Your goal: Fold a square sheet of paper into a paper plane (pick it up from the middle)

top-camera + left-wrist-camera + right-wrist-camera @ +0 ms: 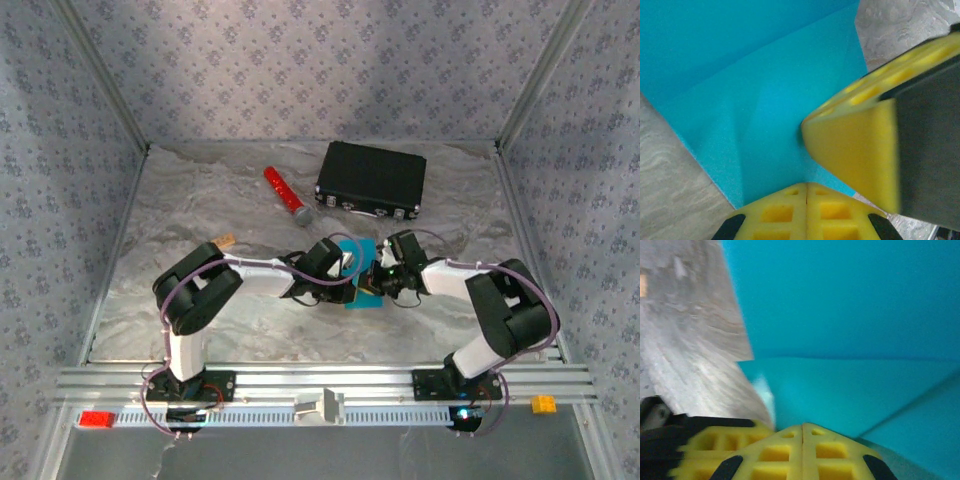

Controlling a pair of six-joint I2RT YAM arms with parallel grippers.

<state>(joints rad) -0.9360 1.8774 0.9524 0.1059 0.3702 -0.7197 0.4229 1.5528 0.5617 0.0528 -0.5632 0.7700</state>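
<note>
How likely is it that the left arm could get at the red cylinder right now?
Probably yes: only bare table lies between the left end effector and the red cylinder. But it is shut at the blue paper, so it would have to leave that and open first.

Robotics lab cell — patterned fabric walls (300,70), aluminium rail (320,378) along near edge, marbled tabletop (190,210), left arm (200,290) and right arm (510,310) bolted on.
</note>
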